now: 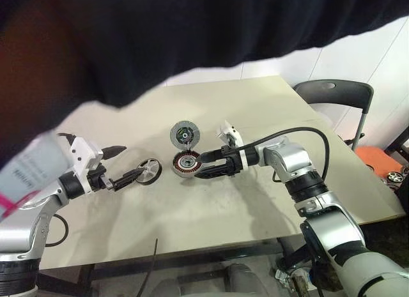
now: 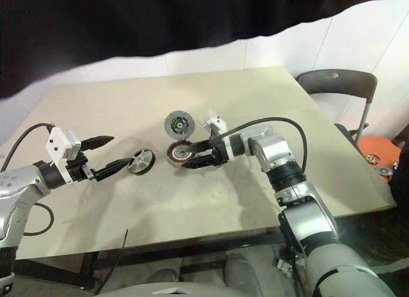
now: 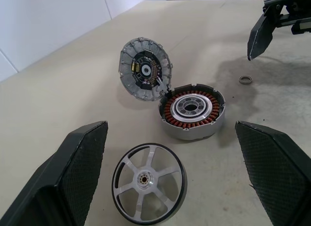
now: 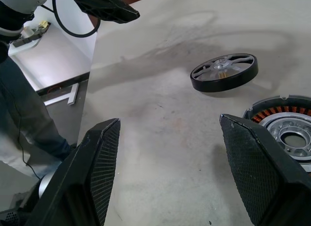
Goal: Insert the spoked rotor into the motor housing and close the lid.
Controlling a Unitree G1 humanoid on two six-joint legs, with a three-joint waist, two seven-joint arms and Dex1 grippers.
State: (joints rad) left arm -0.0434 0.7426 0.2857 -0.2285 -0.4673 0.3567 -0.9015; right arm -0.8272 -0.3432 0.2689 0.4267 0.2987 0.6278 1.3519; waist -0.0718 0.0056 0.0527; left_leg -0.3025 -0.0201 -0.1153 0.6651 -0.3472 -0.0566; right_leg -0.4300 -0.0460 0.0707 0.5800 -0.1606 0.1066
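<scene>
rotor [image 3: 149, 182] looks light, stiff (thin rim); left claw [image 1: 121, 164] released, take rim edges; right claw [image 1: 206, 165] released.

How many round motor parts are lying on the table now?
4. The spoked rotor lies tilted nearest the left claw. The motor housing sits between the claws. The lid leans tilted against the housing. A small ring lies apart, beyond the housing. More may be hidden.

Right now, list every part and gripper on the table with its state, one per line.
spoked rotor: tilted on the table, outside the housing.
motor housing: open, windings exposed, no rotor in it.
lid: raised, tilted up beside the housing.
left gripper: open, empty.
right gripper: open, empty.
</scene>
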